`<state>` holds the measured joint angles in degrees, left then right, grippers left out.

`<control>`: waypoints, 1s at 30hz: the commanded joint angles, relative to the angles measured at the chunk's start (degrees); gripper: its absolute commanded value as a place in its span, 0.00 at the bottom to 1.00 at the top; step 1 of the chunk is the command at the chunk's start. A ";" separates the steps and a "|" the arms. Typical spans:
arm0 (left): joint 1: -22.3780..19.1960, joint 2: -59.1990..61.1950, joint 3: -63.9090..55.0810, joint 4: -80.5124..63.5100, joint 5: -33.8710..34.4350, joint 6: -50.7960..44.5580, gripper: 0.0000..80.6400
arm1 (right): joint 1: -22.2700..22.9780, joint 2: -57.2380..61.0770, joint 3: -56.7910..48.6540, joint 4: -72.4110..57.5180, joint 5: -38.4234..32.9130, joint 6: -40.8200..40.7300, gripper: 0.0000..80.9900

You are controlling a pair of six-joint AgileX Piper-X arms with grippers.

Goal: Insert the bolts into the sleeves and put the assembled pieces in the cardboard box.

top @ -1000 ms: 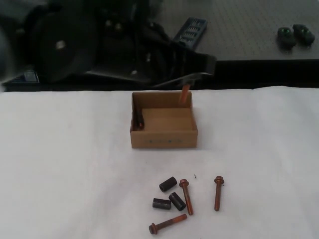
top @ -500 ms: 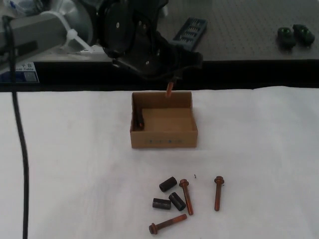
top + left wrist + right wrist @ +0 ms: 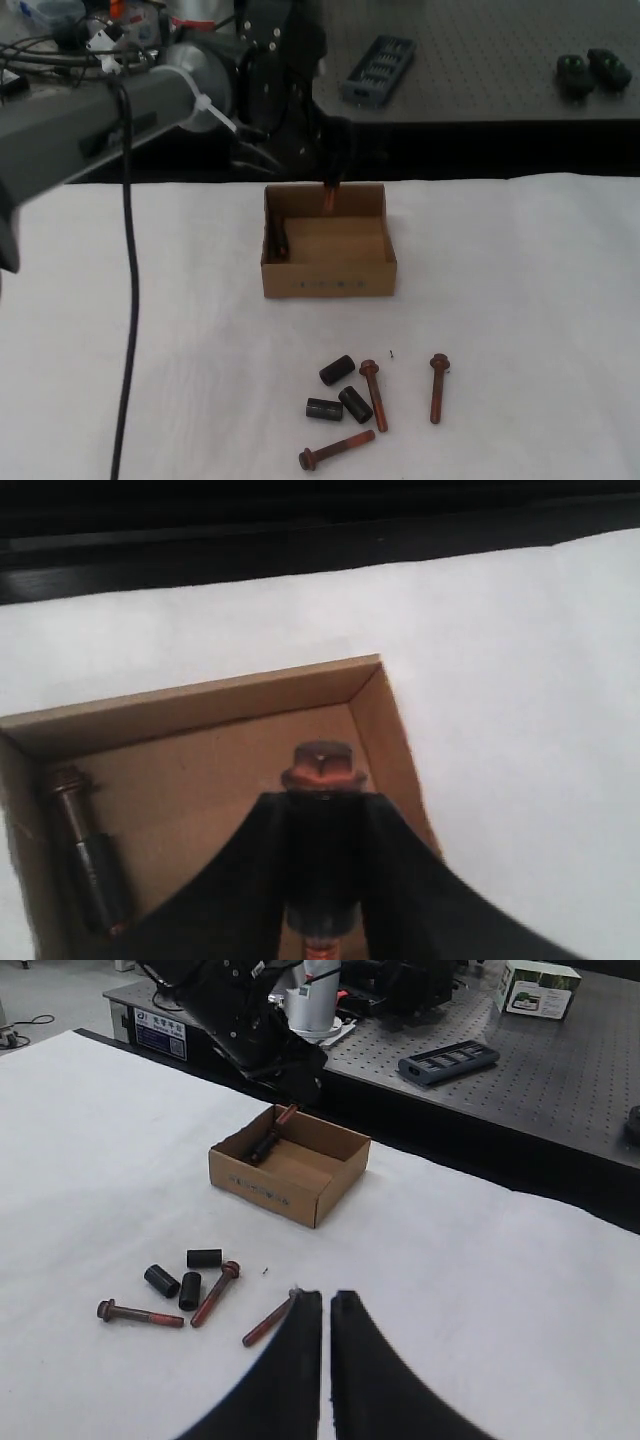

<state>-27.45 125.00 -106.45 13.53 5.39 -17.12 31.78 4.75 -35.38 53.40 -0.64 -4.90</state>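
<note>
Left pincer (image 3: 320,815) pinching a sleeved bolt (image 3: 319,767) over the cardboard box (image 3: 230,685), one assembled piece (image 3: 88,865) lying along its wall; right pincer (image 3: 325,1302) pressed together high above the table, away from the loose bolts (image 3: 268,1322) and sleeves (image 3: 204,1258).

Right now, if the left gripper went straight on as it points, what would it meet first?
Probably the cardboard box floor, near a wall; depth is unclear. The left gripper, shut on a sleeved bolt, points into the box.
</note>
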 commanded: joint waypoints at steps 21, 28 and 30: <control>2.09 8.06 -0.89 -0.70 -2.03 -7.03 0.01 | -0.34 -0.46 0.36 0.65 0.06 2.74 0.04; 2.09 8.06 -0.89 -0.70 -0.89 -6.91 0.25 | -0.34 -0.46 0.36 0.65 0.06 2.74 0.04; 2.09 8.06 -0.89 -0.70 -0.91 -7.09 0.36 | -0.34 -0.46 0.36 0.65 0.06 2.74 0.04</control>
<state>-25.67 133.38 -106.76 13.16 4.24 -23.30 31.78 4.75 -34.84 54.30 -0.64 -2.28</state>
